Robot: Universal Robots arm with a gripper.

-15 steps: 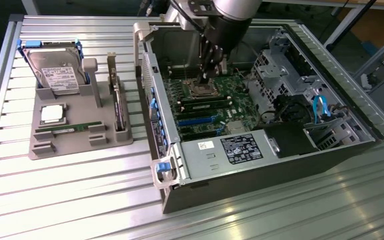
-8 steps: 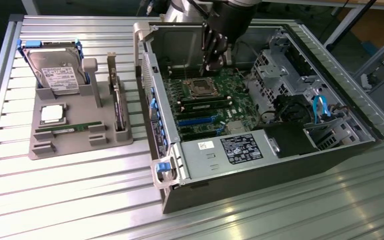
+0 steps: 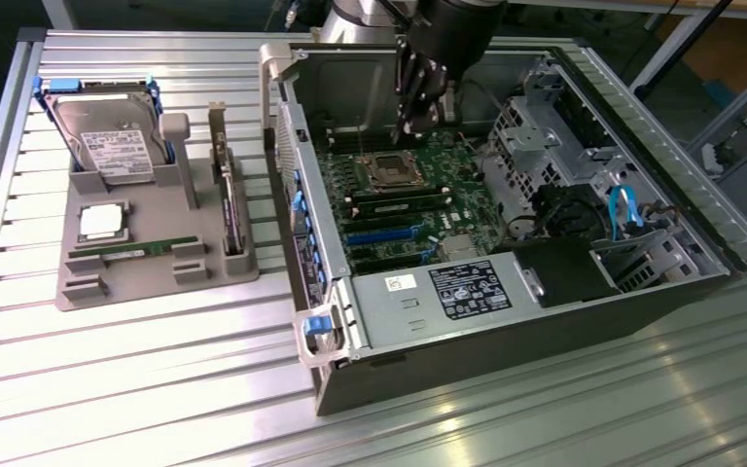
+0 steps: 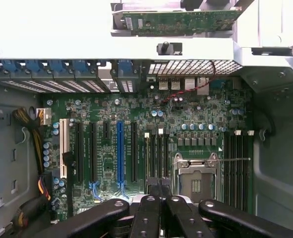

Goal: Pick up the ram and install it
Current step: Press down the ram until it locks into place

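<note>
Our gripper (image 3: 422, 115) hangs inside the open computer case (image 3: 633, 292), its fingers pressed together, and in the wrist view a thin dark edge shows between the fingertips (image 4: 155, 192) — we cannot tell from that alone whether it is a board.

Directly beneath the gripper lies the motherboard (image 3: 407, 209), with the empty processor socket (image 4: 196, 181) just beside the fingertips and the memory slots (image 4: 156, 153) running away from them, long axis in line with the closed fingers. A second bank of slots (image 4: 235, 158) sits on the far side of the socket.

Well away from the gripper, out past the case wall toward the exterior view's left, we see a grey parts tray (image 3: 88, 292) on the tabletop (image 3: 127, 389). The ram (image 3: 131, 250) lies there, a narrow green stick seated flat in its cradle, long axis roughly parallel to the slots in the case. So the ram we can identify rests in the tray, apart from the gripper.

The arm (image 3: 458, 29) comes down steeply from above the case's rear, wrist pointing at the board.
</note>
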